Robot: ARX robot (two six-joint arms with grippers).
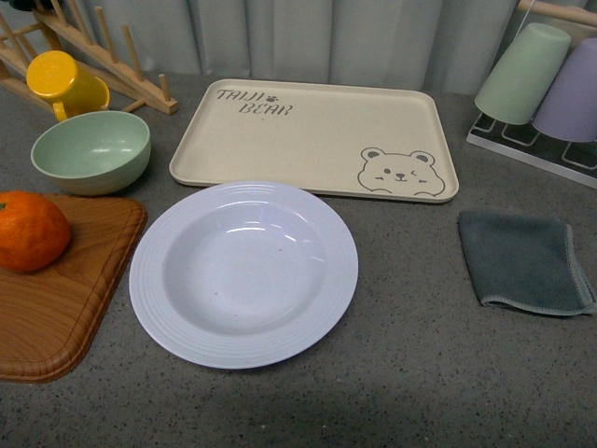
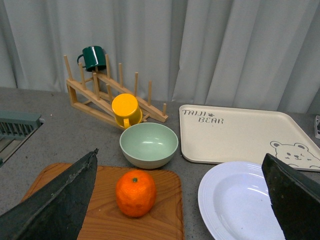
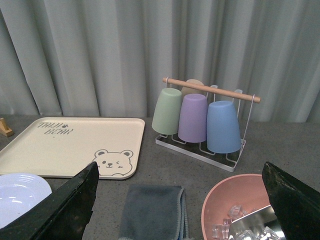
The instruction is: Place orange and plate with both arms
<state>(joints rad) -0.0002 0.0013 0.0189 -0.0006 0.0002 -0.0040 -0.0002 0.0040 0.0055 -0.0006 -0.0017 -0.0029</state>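
The orange (image 1: 30, 231) sits on a wooden cutting board (image 1: 65, 299) at the left; it also shows in the left wrist view (image 2: 135, 192). The pale lavender-white plate (image 1: 187, 322) lies empty on the grey table, in front of the beige bear tray (image 1: 308, 140); its rim also shows in the left wrist view (image 2: 210, 200) and in the right wrist view (image 3: 22, 192). Neither gripper shows in the front view. My left gripper (image 2: 182, 220) is open and empty, above and short of the orange and plate. My right gripper (image 3: 180, 220) is open and empty, above and short of a grey cloth (image 3: 152, 212).
A mint-green bowl (image 1: 91, 149), a yellow cup (image 1: 65, 84) and a wooden rack (image 2: 107, 92) stand at the back left. A cup stand (image 3: 205, 120) is at the back right. The grey cloth (image 1: 524, 261) lies at the right. A pink bowl holding ice (image 3: 235, 210) is nearby.
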